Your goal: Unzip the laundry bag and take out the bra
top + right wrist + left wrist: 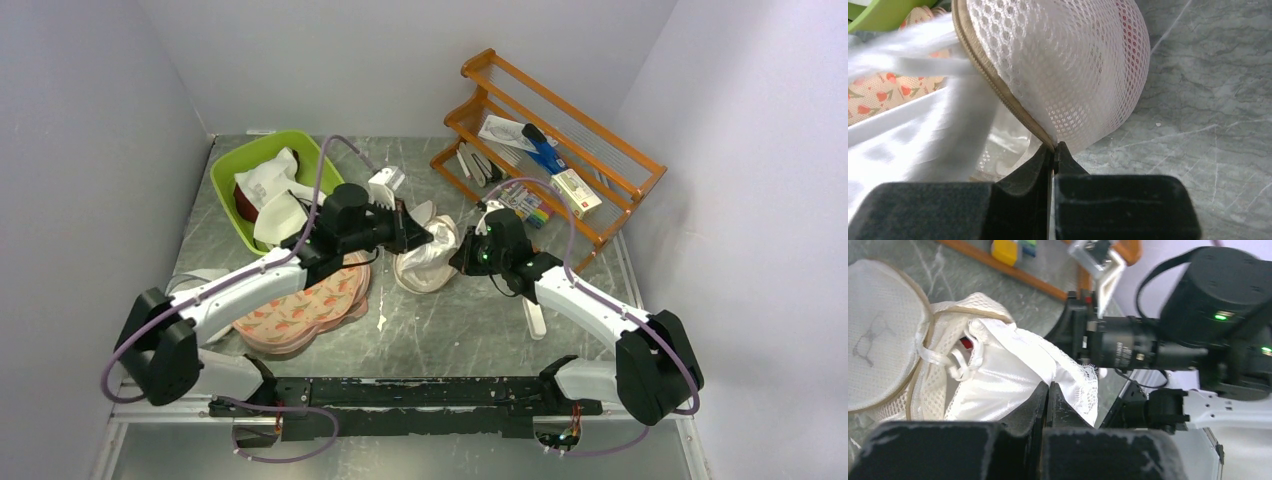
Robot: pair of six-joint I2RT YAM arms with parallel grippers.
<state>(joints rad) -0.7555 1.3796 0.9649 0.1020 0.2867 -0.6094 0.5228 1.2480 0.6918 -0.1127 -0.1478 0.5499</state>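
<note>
Sitting mid-table (pixel 470 330), the laundry bag (pixel 425 258) gapes open between both arms. The left gripper (pixel 1048 390) is pinched tight on a white lacy bra (pixel 1013 372) spilling out, and the right gripper (pixel 1053 150) is clamped on the zipper edge (pixel 998 95). Something red (pixel 1129 42) is inside, showing through the mesh.

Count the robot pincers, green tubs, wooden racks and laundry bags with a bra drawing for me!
robot pincers: 2
green tub: 1
wooden rack: 1
laundry bag with bra drawing: 1
total: 5
</note>
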